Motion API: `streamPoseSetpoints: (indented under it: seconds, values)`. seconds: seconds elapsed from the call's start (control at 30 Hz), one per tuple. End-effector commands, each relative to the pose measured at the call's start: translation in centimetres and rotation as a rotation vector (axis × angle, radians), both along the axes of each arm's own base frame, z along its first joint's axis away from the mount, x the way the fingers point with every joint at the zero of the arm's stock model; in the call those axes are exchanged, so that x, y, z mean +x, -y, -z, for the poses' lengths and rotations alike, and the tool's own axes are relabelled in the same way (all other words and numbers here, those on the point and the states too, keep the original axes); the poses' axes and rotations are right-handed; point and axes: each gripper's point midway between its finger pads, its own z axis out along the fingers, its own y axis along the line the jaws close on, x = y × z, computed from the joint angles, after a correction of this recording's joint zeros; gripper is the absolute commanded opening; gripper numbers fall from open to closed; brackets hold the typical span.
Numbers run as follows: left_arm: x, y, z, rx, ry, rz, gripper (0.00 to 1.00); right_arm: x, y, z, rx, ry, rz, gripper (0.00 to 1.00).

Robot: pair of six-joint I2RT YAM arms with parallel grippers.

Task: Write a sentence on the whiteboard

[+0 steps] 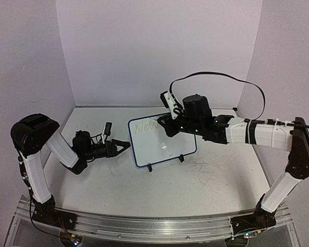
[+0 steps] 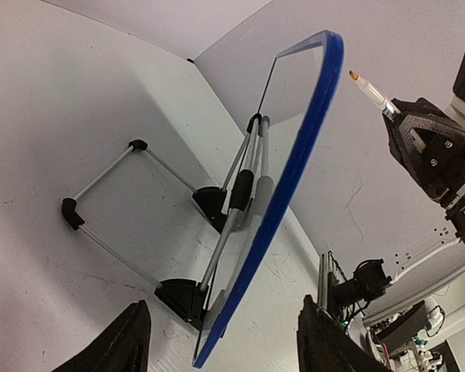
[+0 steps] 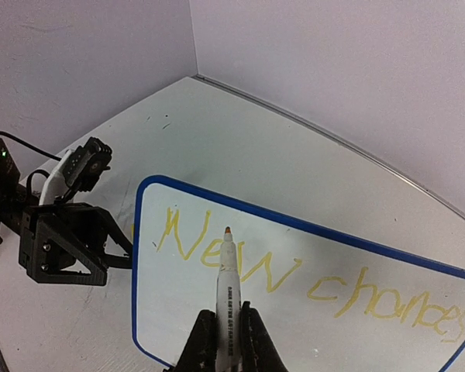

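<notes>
Whiteboard (image 1: 159, 152) stands propped, leaning back, on the table (image 1: 221, 180) between the grippers; "New" of the sentence (image 1: 144, 125) shows at its top left. Left gripper (image 1: 124, 147) sits at the board's left edge, right gripper (image 1: 169, 123) over its upper part.

Left wrist: fingers (image 2: 120, 345) spread wide, the board's blue edge between them, touching neither; the tip of the marker (image 2: 370, 89) hangs just off the board's face.

Right wrist: fingers (image 3: 203, 341) pinch the marker, its tip over the "e" of "New chances", yellow along the board's top.
</notes>
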Motion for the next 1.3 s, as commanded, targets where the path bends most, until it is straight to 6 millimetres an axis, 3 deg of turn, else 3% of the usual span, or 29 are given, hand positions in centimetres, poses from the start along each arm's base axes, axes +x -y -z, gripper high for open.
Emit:
streamPoseSetpoints:
  seconds: [0.0, 0.4, 0.63, 0.87, 1.17, 1.27]
  values:
    - [0.3, 0.7, -2.5, -0.062, 0.099, 0.041, 0.61, 0.7, -1.0, -1.5, 0.031, 0.046, -0.004, 0.00]
    - [0.6, 1.1, -2.1, -0.060, 0.097, 0.047, 0.41, 0.5, -0.7, -1.1, 0.014, 0.063, -0.011, 0.00]
    - [0.6, 1.8, -2.1, -0.064, 0.104, 0.068, 0.35, 0.3, -0.2, -1.3, 0.010, 0.081, -0.005, 0.00]
    - [0.3, 3.1, -2.2, -0.067, 0.116, 0.092, 0.36, 0.0, -0.4, -1.2, 0.020, 0.072, -0.016, 0.00]
    - [0.5, 3.1, -1.9, -0.056, 0.131, 0.080, 0.14, -1.1, -2.1, 0.0, -0.005, 0.071, -0.051, 0.00]
    - [0.6, 3.1, -1.4, -0.047, 0.132, 0.079, 0.11, -1.6, -2.6, 0.2, -0.018, 0.076, -0.062, 0.00]
